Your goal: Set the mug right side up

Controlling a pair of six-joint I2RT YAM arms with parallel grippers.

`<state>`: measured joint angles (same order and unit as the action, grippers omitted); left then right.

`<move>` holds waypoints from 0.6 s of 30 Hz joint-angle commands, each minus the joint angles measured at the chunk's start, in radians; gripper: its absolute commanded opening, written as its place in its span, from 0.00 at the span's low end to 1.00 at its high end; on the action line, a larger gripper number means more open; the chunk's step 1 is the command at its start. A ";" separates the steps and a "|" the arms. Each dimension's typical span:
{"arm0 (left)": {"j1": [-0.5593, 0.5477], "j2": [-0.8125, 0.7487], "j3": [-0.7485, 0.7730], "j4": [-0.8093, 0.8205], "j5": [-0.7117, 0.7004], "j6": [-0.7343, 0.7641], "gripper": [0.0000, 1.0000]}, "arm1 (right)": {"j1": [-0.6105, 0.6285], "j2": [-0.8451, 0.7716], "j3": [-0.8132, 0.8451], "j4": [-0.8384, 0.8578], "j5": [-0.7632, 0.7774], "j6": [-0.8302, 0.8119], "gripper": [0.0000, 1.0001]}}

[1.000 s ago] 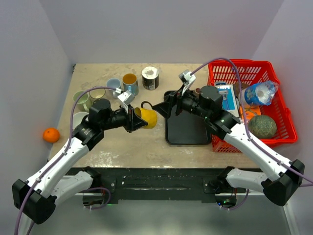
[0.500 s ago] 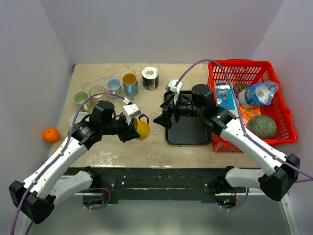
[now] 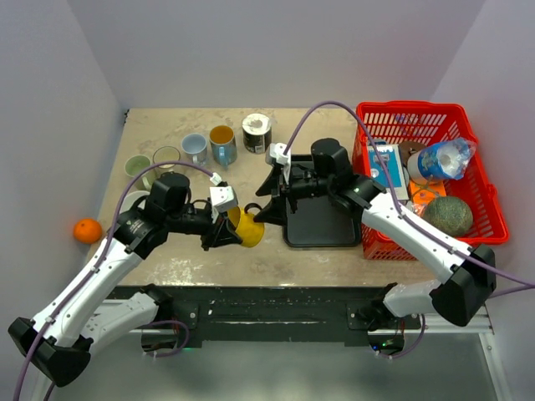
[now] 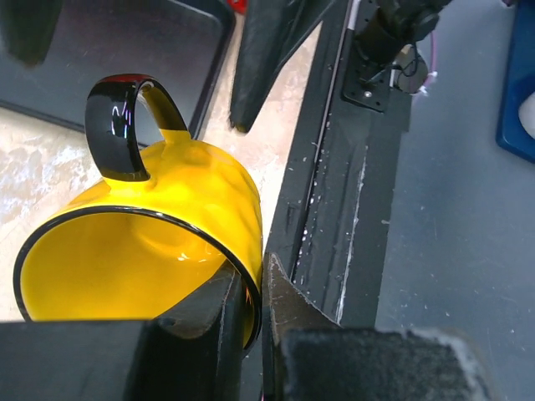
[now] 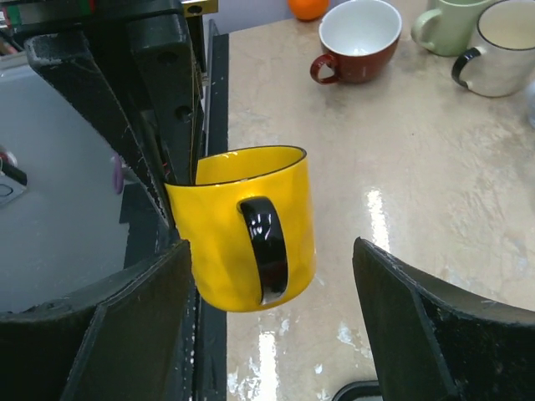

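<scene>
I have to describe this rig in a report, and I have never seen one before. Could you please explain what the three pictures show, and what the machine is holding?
These are two robot arms bolted at the near edge of a table. Each ends in a two-finger gripper. The wide picture comes from a fixed camera above and behind the arms. The other two come from a small camera on each wrist, so each shows its own fingers. The left gripper is shut on the rim of a yellow mug. The right gripper is open and points at the mug's black handle, holding nothing. On the table there are also several other mugs, a black tray and a full red basket.
</scene>
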<state>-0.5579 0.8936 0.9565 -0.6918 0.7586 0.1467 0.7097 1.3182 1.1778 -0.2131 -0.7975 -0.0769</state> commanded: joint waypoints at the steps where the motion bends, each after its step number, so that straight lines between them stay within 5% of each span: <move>1: -0.007 -0.021 0.079 0.041 0.093 0.053 0.00 | 0.025 0.033 0.088 0.003 -0.060 -0.049 0.79; 4: -0.008 -0.019 0.083 0.034 0.114 0.063 0.00 | 0.031 0.058 0.109 -0.029 -0.060 -0.069 0.73; 9: -0.011 -0.028 0.080 0.032 0.143 0.083 0.00 | 0.033 0.082 0.137 -0.078 -0.074 -0.096 0.43; 13: -0.013 -0.044 0.083 0.038 0.104 0.076 0.00 | 0.033 0.095 0.167 -0.169 -0.077 -0.132 0.02; 17: -0.011 -0.055 0.076 0.075 0.042 0.048 0.00 | 0.031 0.082 0.158 -0.187 -0.052 -0.144 0.00; 18: -0.011 -0.061 0.074 0.086 0.022 0.036 0.08 | 0.033 0.075 0.149 -0.175 -0.043 -0.135 0.00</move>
<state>-0.5640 0.8719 0.9802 -0.7227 0.8112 0.1928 0.7471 1.4036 1.3022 -0.3550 -0.8814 -0.2039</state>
